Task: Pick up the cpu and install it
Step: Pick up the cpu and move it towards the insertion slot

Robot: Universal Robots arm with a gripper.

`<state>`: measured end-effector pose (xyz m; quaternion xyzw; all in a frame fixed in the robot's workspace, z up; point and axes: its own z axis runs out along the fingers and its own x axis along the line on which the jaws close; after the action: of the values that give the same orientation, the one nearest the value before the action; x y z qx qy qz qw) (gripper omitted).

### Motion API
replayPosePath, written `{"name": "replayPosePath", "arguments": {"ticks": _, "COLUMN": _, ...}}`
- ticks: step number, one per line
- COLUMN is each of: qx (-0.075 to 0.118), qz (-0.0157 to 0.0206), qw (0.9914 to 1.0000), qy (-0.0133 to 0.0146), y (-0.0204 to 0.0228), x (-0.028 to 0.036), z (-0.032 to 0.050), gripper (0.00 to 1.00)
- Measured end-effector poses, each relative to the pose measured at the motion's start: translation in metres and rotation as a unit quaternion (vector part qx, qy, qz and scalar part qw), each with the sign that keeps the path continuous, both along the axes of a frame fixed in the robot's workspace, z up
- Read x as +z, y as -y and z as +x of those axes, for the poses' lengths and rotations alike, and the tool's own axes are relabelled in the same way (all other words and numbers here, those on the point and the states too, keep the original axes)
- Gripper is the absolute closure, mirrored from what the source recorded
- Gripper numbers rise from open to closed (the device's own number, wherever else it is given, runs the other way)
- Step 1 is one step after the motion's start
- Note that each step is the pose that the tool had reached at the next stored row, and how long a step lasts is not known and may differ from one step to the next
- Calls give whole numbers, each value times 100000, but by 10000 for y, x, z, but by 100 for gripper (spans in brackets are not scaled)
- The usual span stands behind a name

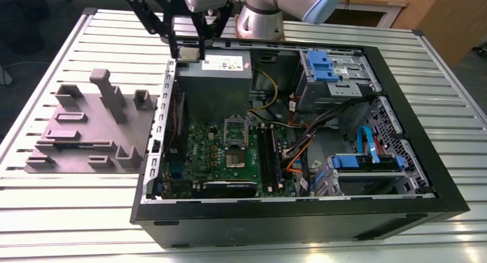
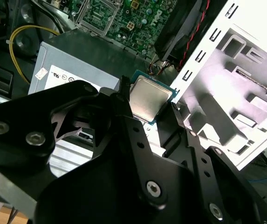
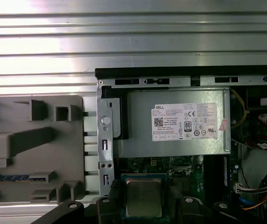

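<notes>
Fingers [image 2: 117, 106] pinched narrow on the cpu [image 2: 148, 99], one black pad on each side edge, and its silvery top with the pale rim faces both wrist views. Gripper [image 1: 188, 51] hangs at the upper left of the exterior view, over the back corner of the open computer case [image 1: 304, 213], and the chip is up in the air, touching nothing but the pads. Right under it sits the power supply [image 1: 213, 80], the big grey box with the white label, and that box lies between the gripper and the motherboard [image 1: 228, 154] further down the frame. On that green board the cpu socket [image 1: 234, 158] shows, just beside the long black memory slots [image 1: 268, 152]. A yellow cable [image 1: 266, 87] loops beside the power supply, orange and blue cables crowd the middle of the case, and blue drive caddies [image 1: 323, 66] sit on the exterior view's right. The case's perforated metal side wall [image 3: 104, 140] runs just beside the chip in the first wrist view. On the exterior view's left a grey fixture block [image 1: 84, 132] rests on the slatted table [image 1: 76, 217], well apart from the socket.
</notes>
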<state>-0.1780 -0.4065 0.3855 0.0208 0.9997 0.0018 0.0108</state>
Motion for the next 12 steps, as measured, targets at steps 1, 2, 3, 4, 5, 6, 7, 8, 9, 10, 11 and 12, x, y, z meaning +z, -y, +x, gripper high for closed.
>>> {"name": "replayPosePath", "arguments": {"ticks": 1, "qx": 0, "qz": -1, "qw": 100000, "qy": 0, "y": 0, "x": 0, "z": 5, "gripper": 53}}
{"name": "replayPosePath", "arguments": {"ticks": 2, "qx": 0, "qz": -1, "qw": 100000, "qy": 0, "y": 0, "x": 0, "z": 11, "gripper": 53}}
{"name": "replayPosePath", "arguments": {"ticks": 3, "qx": 2, "qz": 1, "qw": 100000, "qy": 1, "y": 0, "x": 0, "z": 16, "gripper": 53}}
{"name": "replayPosePath", "arguments": {"ticks": 4, "qx": 0, "qz": 1, "qw": 100000, "qy": 2, "y": 0, "x": 0, "z": 20, "gripper": 53}}
{"name": "replayPosePath", "arguments": {"ticks": 5, "qx": 2, "qz": 1, "qw": 100000, "qy": 1, "y": 0, "x": 0, "z": 25, "gripper": 53}}
{"name": "replayPosePath", "arguments": {"ticks": 6, "qx": 0, "qz": -1, "qw": 100000, "qy": -1, "y": 0, "x": 0, "z": 30, "gripper": 53}}
{"name": "replayPosePath", "arguments": {"ticks": 7, "qx": 2, "qz": 0, "qw": 100000, "qy": 0, "y": 0, "x": 0, "z": 35, "gripper": 53}}
{"name": "replayPosePath", "arguments": {"ticks": 8, "qx": 0, "qz": 4, "qw": 100000, "qy": 4, "y": 0, "x": 0, "z": 39, "gripper": 53}}
{"name": "replayPosePath", "arguments": {"ticks": 9, "qx": -1, "qz": 2, "qw": 100000, "qy": 3, "y": 0, "x": 0, "z": 43, "gripper": 53}}
{"name": "replayPosePath", "arguments": {"ticks": 10, "qx": -1, "qz": 0, "qw": 100000, "qy": 0, "y": 0, "x": 0, "z": 47, "gripper": 53}}
{"name": "replayPosePath", "arguments": {"ticks": 11, "qx": 1, "qz": -1, "qw": 100000, "qy": -1, "y": 0, "x": 0, "z": 51, "gripper": 53}}
{"name": "replayPosePath", "arguments": {"ticks": 12, "qx": -1, "qz": 2, "qw": 100000, "qy": 1, "y": 0, "x": 0, "z": 55, "gripper": 53}}
